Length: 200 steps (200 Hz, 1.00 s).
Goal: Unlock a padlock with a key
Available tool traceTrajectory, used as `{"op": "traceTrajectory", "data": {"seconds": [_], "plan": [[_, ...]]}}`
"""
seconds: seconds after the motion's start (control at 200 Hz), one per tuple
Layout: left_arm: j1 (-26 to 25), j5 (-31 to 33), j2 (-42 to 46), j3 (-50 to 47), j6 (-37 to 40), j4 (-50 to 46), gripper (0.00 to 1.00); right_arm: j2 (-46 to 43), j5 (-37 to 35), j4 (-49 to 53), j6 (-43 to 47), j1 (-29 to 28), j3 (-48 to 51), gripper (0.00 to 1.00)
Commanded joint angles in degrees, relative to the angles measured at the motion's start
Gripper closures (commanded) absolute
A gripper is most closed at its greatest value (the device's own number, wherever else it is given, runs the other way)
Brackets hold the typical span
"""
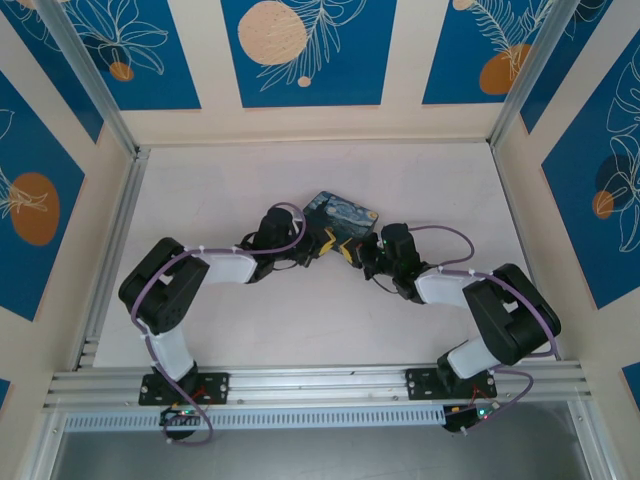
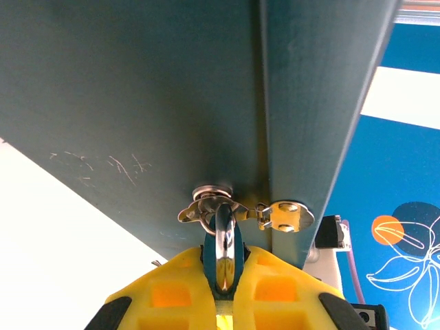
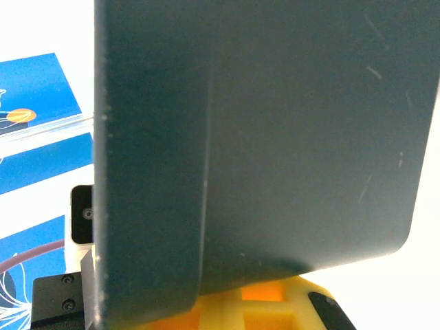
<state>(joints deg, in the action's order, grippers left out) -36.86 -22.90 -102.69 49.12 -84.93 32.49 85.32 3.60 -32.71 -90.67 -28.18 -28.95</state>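
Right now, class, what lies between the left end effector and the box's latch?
The padlock's shackle, hooked through the latch, bridges them; the left wrist view shows it.

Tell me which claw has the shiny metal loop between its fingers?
The left gripper: the padlock loop sits between its yellow fingers, while the right gripper faces plain box wall.

A robot lab cell: aluminium frame rails (image 1: pixel 320 383), blue-patterned wall panels (image 1: pixel 305 52).

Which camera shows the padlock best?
Left wrist: the padlock, its grey shackle through the box hasp, is gripped by the left tool. Top external: too small to make out against the box; right wrist faces the box's dark wall.
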Motion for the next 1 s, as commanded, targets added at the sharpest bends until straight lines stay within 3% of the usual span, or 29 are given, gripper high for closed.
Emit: {"op": "traceTrajectory", "data": {"seconds": [0.0, 0.995], "plan": [[0.18, -0.54, 0.85, 0.93, 1.7, 1.94, 1.0, 0.14, -0.19, -1.31, -0.73, -0.47, -1.69, 1.0], [0.12, -0.65, 0.48, 1.24, 1.65, 2.05, 1.0, -1.25, -0.3, -0.16, -0.47, -0.47, -1.81, 1.0]]}}
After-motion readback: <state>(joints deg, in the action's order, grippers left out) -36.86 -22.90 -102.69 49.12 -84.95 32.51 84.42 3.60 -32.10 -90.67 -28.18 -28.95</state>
